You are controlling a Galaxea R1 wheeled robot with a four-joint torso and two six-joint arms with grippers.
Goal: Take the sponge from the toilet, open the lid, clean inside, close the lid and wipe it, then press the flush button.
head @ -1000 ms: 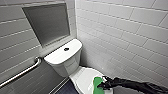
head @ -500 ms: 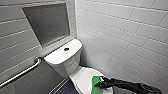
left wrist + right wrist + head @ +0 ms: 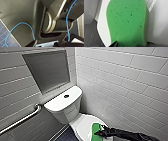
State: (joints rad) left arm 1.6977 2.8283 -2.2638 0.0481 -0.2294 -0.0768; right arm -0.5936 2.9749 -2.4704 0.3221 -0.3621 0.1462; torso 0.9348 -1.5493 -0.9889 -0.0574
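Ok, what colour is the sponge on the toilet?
The soft, elongated sponge is bright green, flecked with small darker pores; clearest in the right wrist view.

Even, cool light fills the head view; the wall tiles point(image 3: 120, 77) show a soft sheen, while the niche point(image 3: 47, 70) stays grey. Tile lines bend toward the edges. The sponge point(image 3: 127, 22) is bright, shadowed near the wrist camera.

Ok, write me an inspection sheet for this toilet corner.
Surface: white lid, down, glossy.
Job's things: green sponge lying flat on the lid; flush button on the tank top of the toilet.
Clutter: nothing seen.
Pincers: right pincer at the sponge's near end; grip unclear.
Cables: blue cable looped by the left wrist.
Surroundings: white tiled walls, grey recess above the tank, metal grab rail, dark tiled floor.
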